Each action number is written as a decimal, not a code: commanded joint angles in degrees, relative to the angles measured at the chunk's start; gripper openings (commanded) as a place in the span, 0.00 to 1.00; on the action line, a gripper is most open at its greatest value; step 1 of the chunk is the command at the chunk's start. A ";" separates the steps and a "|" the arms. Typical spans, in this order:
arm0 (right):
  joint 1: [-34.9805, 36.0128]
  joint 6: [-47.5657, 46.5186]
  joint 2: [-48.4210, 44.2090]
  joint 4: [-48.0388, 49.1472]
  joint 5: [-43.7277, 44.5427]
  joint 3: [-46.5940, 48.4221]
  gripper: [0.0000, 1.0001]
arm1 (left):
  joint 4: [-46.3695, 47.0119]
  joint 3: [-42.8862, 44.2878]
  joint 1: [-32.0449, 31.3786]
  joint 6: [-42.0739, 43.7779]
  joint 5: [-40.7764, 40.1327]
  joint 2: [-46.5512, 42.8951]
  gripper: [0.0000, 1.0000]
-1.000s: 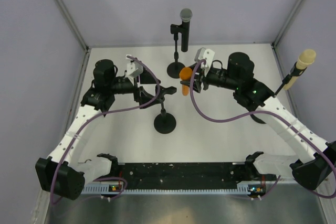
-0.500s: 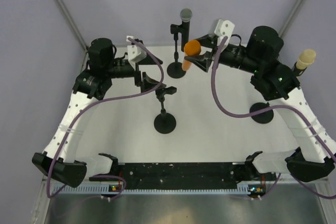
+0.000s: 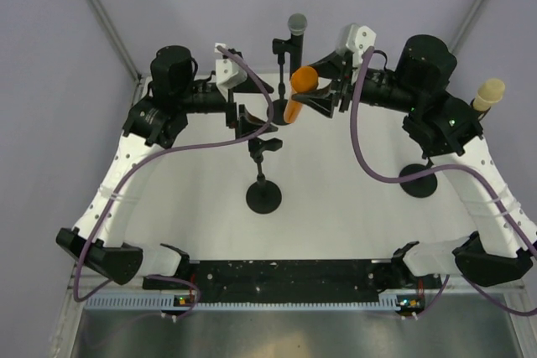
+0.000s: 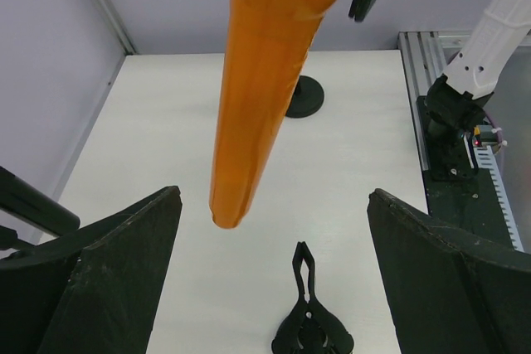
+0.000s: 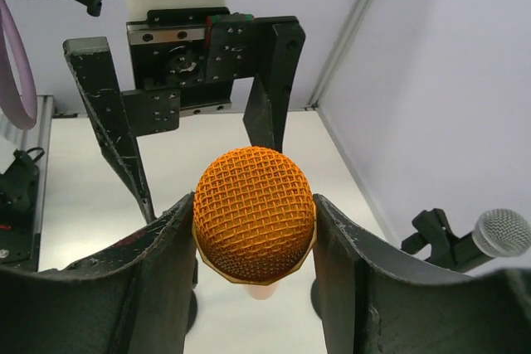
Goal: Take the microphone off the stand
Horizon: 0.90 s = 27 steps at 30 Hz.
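**Orange microphone held aloft, upper centre**

The right jaws grip the orange microphone [image 3: 302, 83] near its mesh head. Its tail points down, above and apart from the empty stand [image 3: 263, 197] at mid-frame. The left jaws gape wide just left of it, holding nothing. The grey microphone [image 3: 297, 23] stands close behind on its own stand. The cream microphone [image 3: 487, 94] stands by the right wall. Open counter [image 3: 352, 224] spreads across the lower half.

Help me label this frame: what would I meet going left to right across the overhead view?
Empty stand, orange microphone, black stand base, cream microphone. Grey microphone omitted: it overlaps the orange one.
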 commanded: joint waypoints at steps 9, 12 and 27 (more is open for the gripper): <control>0.40 8.15 2.88 3.22 -8.41 5.90 0.27 | -0.30 3.61 -3.80 -1.28 1.16 2.68 0.99; 0.40 8.86 3.59 3.31 -8.94 7.13 0.27 | -0.21 4.57 -4.68 -1.54 0.45 3.73 0.99; 0.23 8.16 2.89 3.13 -8.15 6.43 0.27 | -0.47 6.33 -6.44 -2.60 1.07 6.02 0.27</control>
